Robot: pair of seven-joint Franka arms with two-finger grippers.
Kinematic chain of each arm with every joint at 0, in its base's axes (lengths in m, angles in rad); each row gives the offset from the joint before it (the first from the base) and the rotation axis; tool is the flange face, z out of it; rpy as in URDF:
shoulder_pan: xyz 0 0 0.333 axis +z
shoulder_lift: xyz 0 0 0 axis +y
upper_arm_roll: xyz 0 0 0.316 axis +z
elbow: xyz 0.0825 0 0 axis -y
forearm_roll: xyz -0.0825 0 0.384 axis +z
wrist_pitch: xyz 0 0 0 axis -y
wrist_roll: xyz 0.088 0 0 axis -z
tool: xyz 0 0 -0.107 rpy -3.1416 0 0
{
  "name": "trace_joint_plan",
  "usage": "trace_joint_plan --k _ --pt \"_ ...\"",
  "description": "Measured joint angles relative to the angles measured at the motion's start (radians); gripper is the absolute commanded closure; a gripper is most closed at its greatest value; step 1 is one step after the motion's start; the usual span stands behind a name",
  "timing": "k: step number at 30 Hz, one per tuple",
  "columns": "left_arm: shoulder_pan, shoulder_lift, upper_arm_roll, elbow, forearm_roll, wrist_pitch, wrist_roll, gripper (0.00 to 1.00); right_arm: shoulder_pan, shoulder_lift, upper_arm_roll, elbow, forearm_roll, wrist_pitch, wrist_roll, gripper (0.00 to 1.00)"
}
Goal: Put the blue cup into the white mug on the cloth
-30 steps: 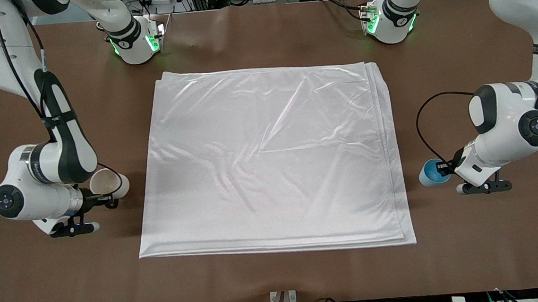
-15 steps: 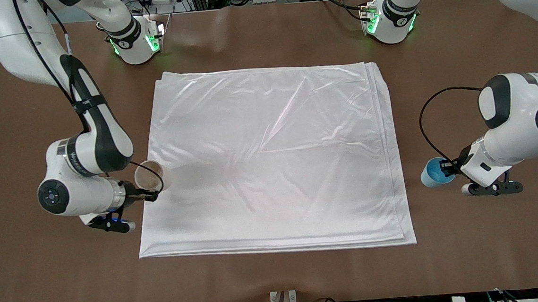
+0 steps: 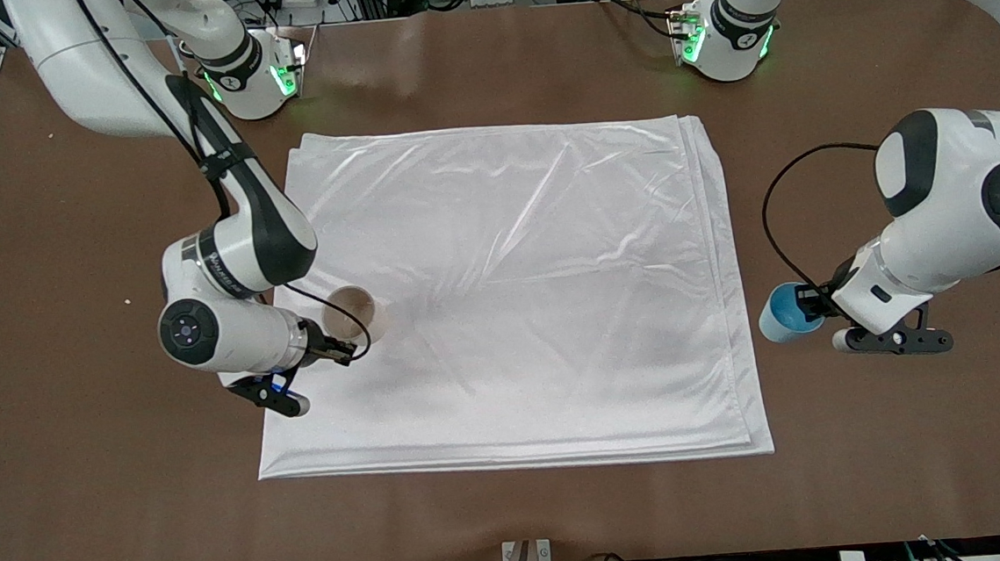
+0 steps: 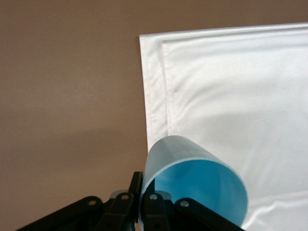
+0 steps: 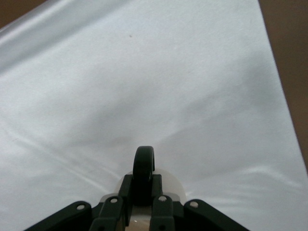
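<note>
The white cloth (image 3: 501, 289) lies flat in the middle of the brown table. My right gripper (image 3: 339, 348) is shut on the white mug (image 3: 354, 313) by its black handle (image 5: 143, 168) and holds it over the cloth, near the edge toward the right arm's end. My left gripper (image 3: 810, 305) is shut on the rim of the blue cup (image 3: 784, 313) and holds it over the bare table just off the cloth's edge at the left arm's end. In the left wrist view the blue cup (image 4: 195, 185) is tilted, its mouth open to the camera, with the cloth's corner (image 4: 231, 96) beyond it.
The two robot bases (image 3: 252, 73) (image 3: 725, 36) stand along the table's top edge. Bare brown table (image 3: 83, 486) surrounds the cloth on all sides. A small metal bracket (image 3: 525, 556) sits at the table's front edge.
My right arm has carried the white mug from the bare table onto the cloth's edge. My left gripper has shifted the blue cup slightly toward the cloth.
</note>
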Motion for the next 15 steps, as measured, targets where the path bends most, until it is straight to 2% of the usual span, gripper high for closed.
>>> trace_joint_plan --k 15 --pt "-0.004 -0.004 -0.149 0.028 0.0 -0.06 -0.234 1.0 0.114 0.049 0.0 -0.018 0.002 0.131 0.201 0.99"
